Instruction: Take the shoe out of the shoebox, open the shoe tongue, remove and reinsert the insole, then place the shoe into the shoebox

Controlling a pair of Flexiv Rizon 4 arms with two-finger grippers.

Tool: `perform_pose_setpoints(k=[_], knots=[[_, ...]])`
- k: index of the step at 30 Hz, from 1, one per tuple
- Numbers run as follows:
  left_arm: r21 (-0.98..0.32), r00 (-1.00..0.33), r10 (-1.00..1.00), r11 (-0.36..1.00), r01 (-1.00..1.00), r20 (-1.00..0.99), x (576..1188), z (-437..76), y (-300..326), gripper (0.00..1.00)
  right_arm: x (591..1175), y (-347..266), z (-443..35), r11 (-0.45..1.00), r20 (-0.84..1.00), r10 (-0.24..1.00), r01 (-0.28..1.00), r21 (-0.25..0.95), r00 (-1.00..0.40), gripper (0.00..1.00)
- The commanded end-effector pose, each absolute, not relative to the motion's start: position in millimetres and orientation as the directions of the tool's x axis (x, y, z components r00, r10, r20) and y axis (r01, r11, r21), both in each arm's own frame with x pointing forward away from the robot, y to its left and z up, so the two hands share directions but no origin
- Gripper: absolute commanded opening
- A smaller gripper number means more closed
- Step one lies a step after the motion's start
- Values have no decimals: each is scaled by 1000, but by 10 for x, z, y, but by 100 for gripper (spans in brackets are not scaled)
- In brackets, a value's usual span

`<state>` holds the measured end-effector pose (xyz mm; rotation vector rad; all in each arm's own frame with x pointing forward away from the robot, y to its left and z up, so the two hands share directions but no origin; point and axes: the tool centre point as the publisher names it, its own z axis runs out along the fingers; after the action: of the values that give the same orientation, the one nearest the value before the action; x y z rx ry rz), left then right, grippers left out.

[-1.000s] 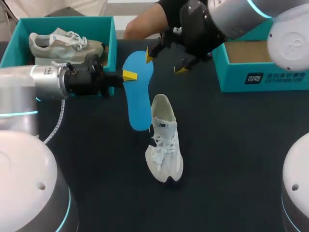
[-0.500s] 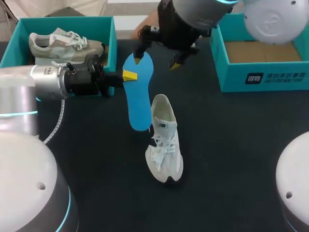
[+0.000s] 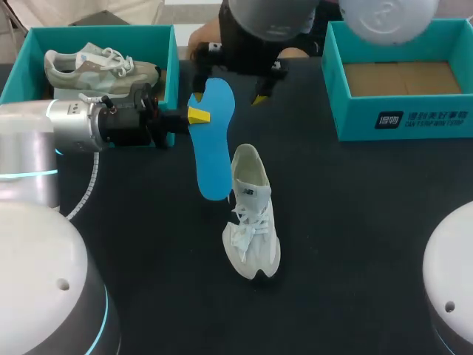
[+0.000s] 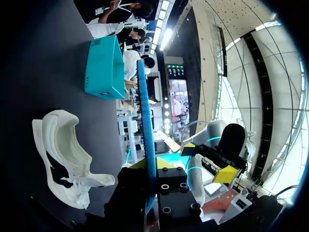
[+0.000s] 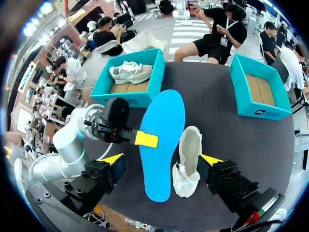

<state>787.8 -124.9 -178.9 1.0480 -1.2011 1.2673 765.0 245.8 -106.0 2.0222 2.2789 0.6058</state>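
Beside the white sneaker, which is sitting on the dark table with its opening facing up, the blue insole is hanging fully outside the shoe, its lower end near the heel collar. The left gripper is clamping the insole by its edge and has not shifted over the last second. The right gripper has been swinging across from the side of the empty teal shoebox. It is now hovering over the insole's far end with its fingers spread wide on either side, apparently touching nothing. Removal looks finished, so the right arm is probably lining up to take or steady the insole for reinsertion. The other shoebox is holding a grey sneaker.
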Motion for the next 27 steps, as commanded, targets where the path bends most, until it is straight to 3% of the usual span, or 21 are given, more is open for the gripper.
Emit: perform_pose_setpoints(k=[1, 27], knots=[[-73, -66, 115, 52, -996, 991, 7865, -1788, -1252, 0, 7660, 2541, -1134, 60, 189, 974, 944, 324, -127, 100], [-73, -66, 115, 52, -996, 991, 7865, -1788, -1252, 0, 7675, 2545, -1234, 48, 89, 993, 944, 326, -81, 100]])
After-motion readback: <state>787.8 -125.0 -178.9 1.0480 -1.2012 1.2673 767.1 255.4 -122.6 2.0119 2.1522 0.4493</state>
